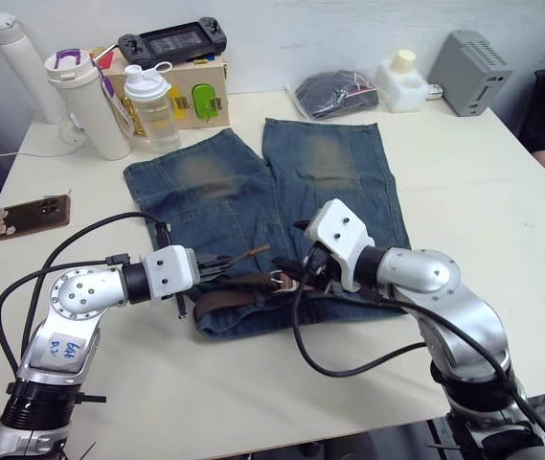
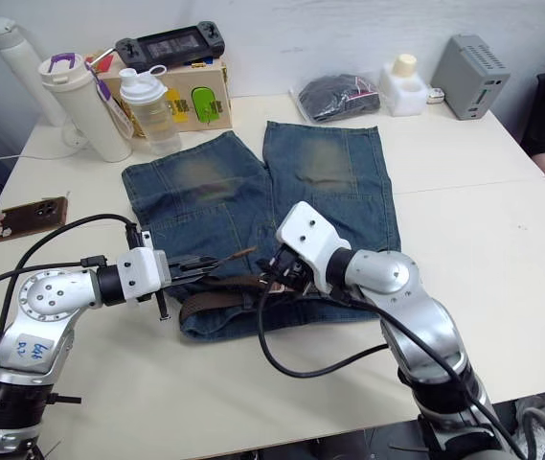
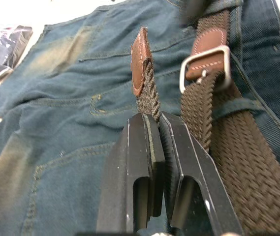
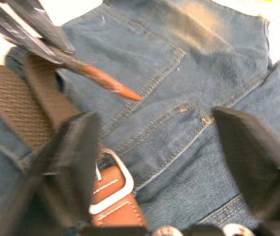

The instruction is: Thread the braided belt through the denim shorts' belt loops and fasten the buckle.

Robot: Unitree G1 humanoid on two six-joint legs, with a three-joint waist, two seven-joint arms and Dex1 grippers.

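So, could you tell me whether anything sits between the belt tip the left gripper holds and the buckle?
Nothing visible does. The left gripper pinches the braided belt just behind its tan tip, and only bare denim shorts lie between that tip and the buckle.

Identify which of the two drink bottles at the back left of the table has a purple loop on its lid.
The tall white bottle, standing at the outer side. Its neighbour, the shorter clear bottle, has a white cap and no purple loop.

We seem to be in an office or lab: a pale worktable [image 1: 464, 192] carrying a game controller [image 1: 172, 41], bottles [image 1: 151, 103], a phone [image 1: 23, 218] and a grey device box [image 1: 470, 71].
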